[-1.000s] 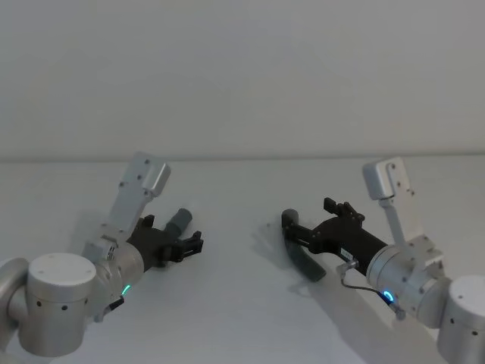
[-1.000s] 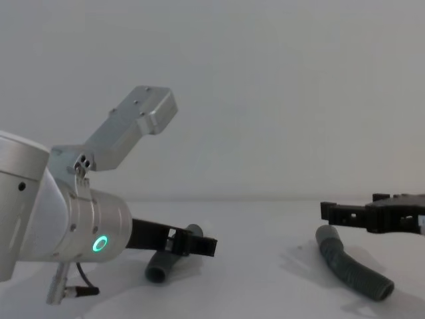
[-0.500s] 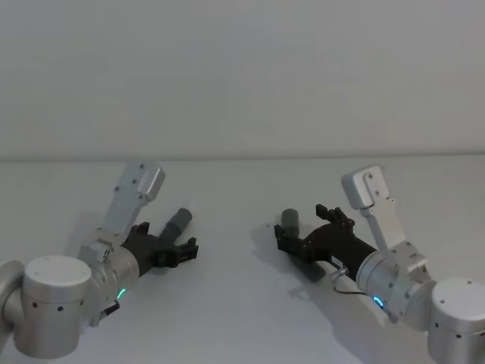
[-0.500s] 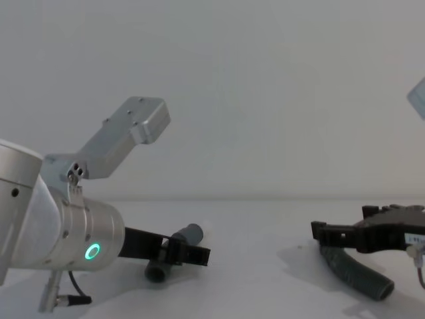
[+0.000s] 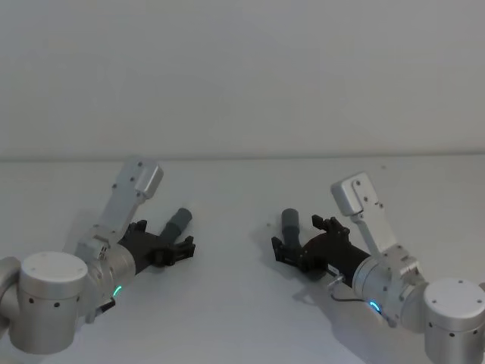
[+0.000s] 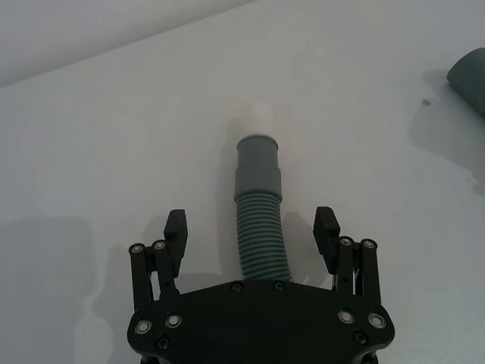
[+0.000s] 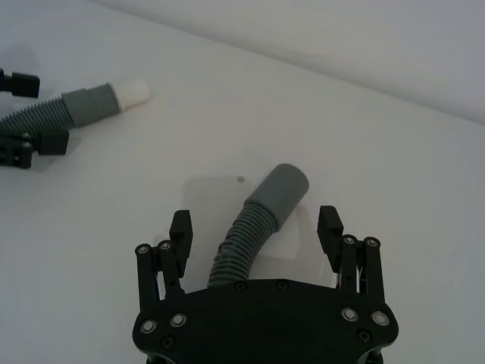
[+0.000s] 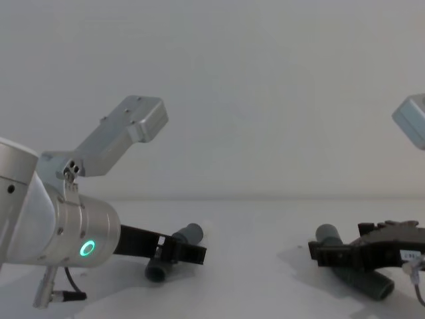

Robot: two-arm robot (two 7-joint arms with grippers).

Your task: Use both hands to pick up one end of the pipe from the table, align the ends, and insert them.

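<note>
Two dark grey ribbed pipe pieces lie on the white table (image 5: 242, 303). The left piece (image 6: 258, 220) ends in a grey cuff with a narrow white tip (image 6: 255, 117). My left gripper (image 6: 251, 220) is open and low over it, one finger on each side of the ribbed part; the head view shows that gripper (image 5: 180, 249) just behind the cuff (image 5: 179, 221). The right piece (image 7: 261, 220) has a plain grey socket end (image 7: 282, 188). Around its ribbed part my right gripper (image 7: 255, 220) stands open, also seen from the head (image 5: 292, 241) and chest (image 8: 317, 252).
A pale wall (image 5: 242, 76) rises behind the table. Bare white surface separates the two pipe pieces. In the right wrist view the left gripper's fingertips (image 7: 17, 83) and the white-tipped piece (image 7: 83, 105) show far off.
The right arm has swung inward and come down, so its open jaws now straddle its pipe piece. The left arm has sunk slightly over its piece. Both pieces stay on the table.
</note>
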